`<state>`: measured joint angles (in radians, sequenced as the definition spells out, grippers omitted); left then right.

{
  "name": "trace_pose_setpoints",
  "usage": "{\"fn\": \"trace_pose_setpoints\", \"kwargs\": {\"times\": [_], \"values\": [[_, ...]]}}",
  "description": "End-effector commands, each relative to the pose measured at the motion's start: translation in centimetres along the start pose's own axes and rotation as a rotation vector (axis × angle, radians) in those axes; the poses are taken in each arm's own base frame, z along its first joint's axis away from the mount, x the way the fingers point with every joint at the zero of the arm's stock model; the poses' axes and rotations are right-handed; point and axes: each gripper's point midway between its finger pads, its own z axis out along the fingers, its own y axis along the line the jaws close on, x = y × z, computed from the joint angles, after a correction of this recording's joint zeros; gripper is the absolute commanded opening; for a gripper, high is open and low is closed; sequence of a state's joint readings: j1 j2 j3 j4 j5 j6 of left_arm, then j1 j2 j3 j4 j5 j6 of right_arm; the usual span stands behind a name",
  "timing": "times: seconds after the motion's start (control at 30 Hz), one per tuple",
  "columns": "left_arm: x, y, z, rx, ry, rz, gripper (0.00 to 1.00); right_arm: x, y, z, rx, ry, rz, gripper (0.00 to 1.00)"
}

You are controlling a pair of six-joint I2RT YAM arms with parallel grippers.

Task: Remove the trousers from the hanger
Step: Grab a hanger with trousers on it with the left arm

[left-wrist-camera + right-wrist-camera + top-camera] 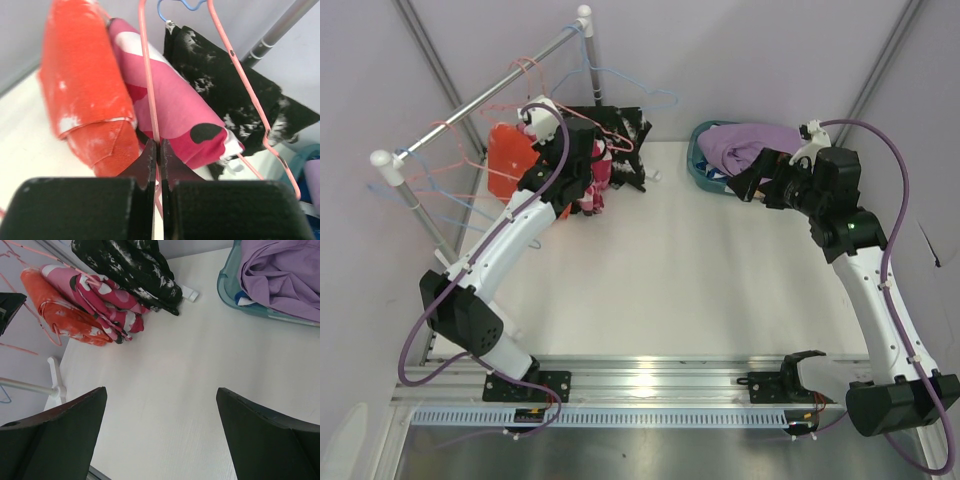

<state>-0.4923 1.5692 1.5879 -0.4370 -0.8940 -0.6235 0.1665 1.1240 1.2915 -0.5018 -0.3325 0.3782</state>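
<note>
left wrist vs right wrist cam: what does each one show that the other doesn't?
Left wrist only: the left gripper shut on the wire of a pink hanger, right beside the pink-magenta trousers.
Right wrist only: the right gripper open above the bare table, the white rack foot, and the lavender trousers heaped in the teal basket. The left wrist catches only a sliver of that basket at its edge.
Both: the orange trousers, the pink-magenta trousers and the black speckled trousers, side by side.
</note>
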Motion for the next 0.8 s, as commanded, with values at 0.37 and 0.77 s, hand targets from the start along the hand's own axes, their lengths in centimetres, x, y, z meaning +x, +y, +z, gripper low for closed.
{"fn": "trace_pose_setpoints", "kwargs": {"times": [0.37, 0.77], "values": [[-9.4, 0.3, -4.1, 0.084, -0.167, -0.035, 0.00, -1.2, 1.9, 0.1, -0.097, -0.044, 0.018, 0.99], [-13.1, 2.5, -6.5, -0.016, -0.252, -0.209, 0.00, -1.3, 2.1, 0.7, -0.120, -0.038, 0.039, 0.99]]}}
